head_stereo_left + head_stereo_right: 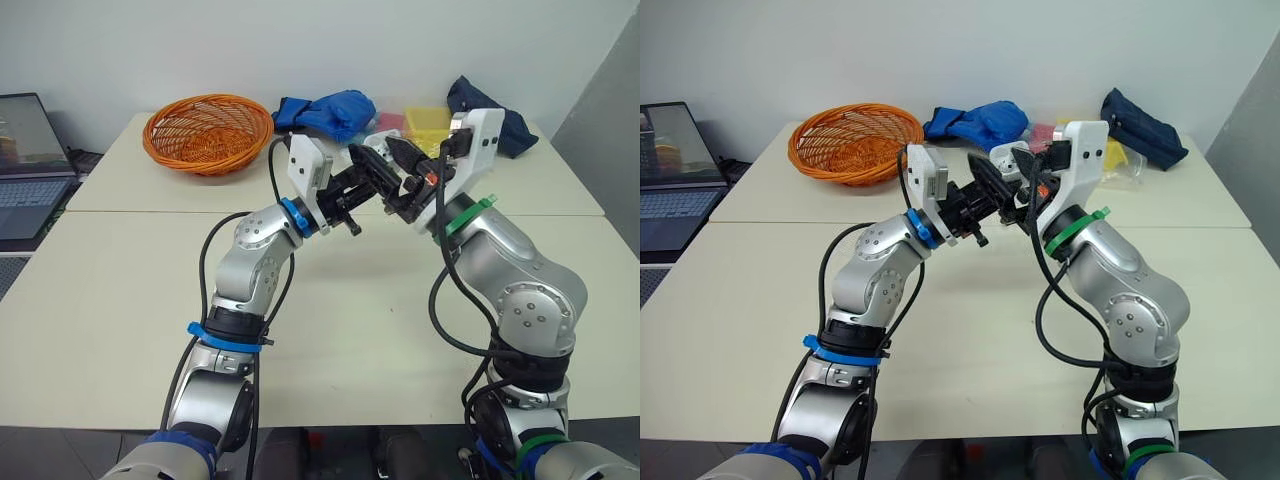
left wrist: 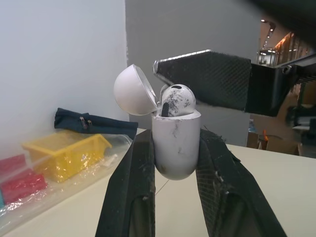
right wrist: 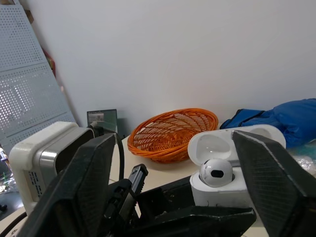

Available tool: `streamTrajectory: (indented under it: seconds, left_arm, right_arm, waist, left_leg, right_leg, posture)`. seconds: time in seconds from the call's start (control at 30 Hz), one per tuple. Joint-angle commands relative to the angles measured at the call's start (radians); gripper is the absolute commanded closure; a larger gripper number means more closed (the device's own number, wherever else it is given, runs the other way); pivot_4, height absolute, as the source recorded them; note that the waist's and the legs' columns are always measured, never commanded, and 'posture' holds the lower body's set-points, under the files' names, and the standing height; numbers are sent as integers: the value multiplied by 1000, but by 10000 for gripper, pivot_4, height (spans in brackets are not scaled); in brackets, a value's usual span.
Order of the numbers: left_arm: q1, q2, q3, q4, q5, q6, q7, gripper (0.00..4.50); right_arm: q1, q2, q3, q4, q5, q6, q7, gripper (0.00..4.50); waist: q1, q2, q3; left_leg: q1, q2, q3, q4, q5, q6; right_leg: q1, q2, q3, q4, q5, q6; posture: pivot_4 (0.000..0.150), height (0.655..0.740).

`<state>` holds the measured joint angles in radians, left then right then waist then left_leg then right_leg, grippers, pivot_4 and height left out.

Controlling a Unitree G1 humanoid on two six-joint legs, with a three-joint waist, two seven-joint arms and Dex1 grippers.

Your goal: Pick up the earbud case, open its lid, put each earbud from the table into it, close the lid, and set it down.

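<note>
Closest to us, the two black fingers of the left gripper (image 2: 175,143) are closed on the lower body of the earbud case (image 2: 176,131), one finger on each side. The case is held in the air above the table (image 1: 120,300), just beyond the centre of the head view toward twelve o'clock.

Its lid (image 2: 132,91) is swung open toward ten o'clock on the hinge. One earbud (image 2: 177,101) sits in the top of the case. We cannot tell whether a second earbud is beside it.

The right gripper (image 3: 174,140) faces the case with its jaws spread wide and holding nothing. One finger (image 2: 207,79) hangs just past the earbud.

We judge the case to be light, hard and smooth, so it is likely to slip. The best hold is low on the body, below the seam, as it is now. That leaves the thin hinged lid free, and the lid looks like the weak part. The earbud is small and glossy and would be easy to knock out.

We count:
- one case
- one earbud
- one orange basket (image 1: 208,130) at eleven o'clock
- one blue cloth (image 1: 330,108) at twelve
- one dark pouch (image 1: 1140,125) at one
- one yellow box (image 2: 66,153) beside the pouch
- one laptop (image 1: 25,165) at nine
</note>
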<state>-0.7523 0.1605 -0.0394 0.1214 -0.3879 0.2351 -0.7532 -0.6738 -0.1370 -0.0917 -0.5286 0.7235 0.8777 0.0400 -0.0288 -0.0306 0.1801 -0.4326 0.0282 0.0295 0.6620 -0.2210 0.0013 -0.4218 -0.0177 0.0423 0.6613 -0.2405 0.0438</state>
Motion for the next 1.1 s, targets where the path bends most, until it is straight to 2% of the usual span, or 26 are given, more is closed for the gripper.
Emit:
streamTrajectory:
  seconds: [0.03,0.2,0.33,0.5,0.67,0.77,1.0,1.03,1.1]
  left_arm:
    - [-24,-3,2,-46,-14,-16,-9,37595]
    - [-23,2,7,-35,-17,-13,-12,37595]
    - [-22,19,9,-38,-31,6,-39,37595]
    - [-26,57,3,-55,-73,52,-123,37595]
    - [-20,109,0,-105,-155,150,-229,37595]
    - [-8,123,-18,-131,-166,171,-263,37595]
    - [6,109,-44,-196,-182,218,-258,37595]
    - [9,111,-45,-202,-183,224,-256,37595]
    - [14,113,-47,-210,-182,231,-254,37595]
  right_arm:
    - [4,-24,-9,-26,-21,-36,8,6760]
    - [-17,-94,13,-52,-31,-68,93,6760]
    - [-63,-194,-66,-61,90,-7,173,6760]
    - [-113,-400,-198,79,246,84,316,6760]
    - [-108,-595,-202,286,240,104,529,6760]
    - [-74,-645,-133,382,140,31,627,15981]
    - [-135,-567,-34,497,29,-55,680,42952]
    - [-143,-559,-27,498,22,-57,688,44545]
    - [-155,-547,-24,497,22,-49,698,44545]
  waist:
    - [0,0,0]
    - [0,0,0]
    - [0,0,0]
    - [2,0,0]
    - [0,0,0]
    - [1,0,0]
    - [-5,1,0]
    - [-3,1,0]
    - [-1,1,1]
  left_leg:
    - [0,0,0,0,0,0]
    - [0,0,0,0,0,0]
    - [0,0,0,-1,0,0]
    - [0,0,0,0,0,0]
    - [0,0,1,-1,0,0]
    - [0,0,1,-2,0,0]
    - [0,1,2,-1,0,0]
    - [0,1,1,-1,0,0]
    - [0,1,0,-1,0,0]
  right_leg:
    - [0,0,0,0,0,0]
    - [0,0,0,-1,0,0]
    - [0,0,0,-1,0,0]
    - [1,0,0,-2,0,0]
    - [1,0,0,-3,0,0]
    - [1,0,0,-3,0,-1]
    - [0,1,1,-2,-1,1]
    - [0,1,1,-2,-1,1]
    - [0,1,0,-2,-1,0]
  posture:
    - [1500,7400]
    - [1500,7400]
    - [1500,7400]
    - [1500,7400]
    - [1500,7400]
    - [1500,7400]
    - [1500,7400]
    - [1500,7400]
    - [1500,7400]
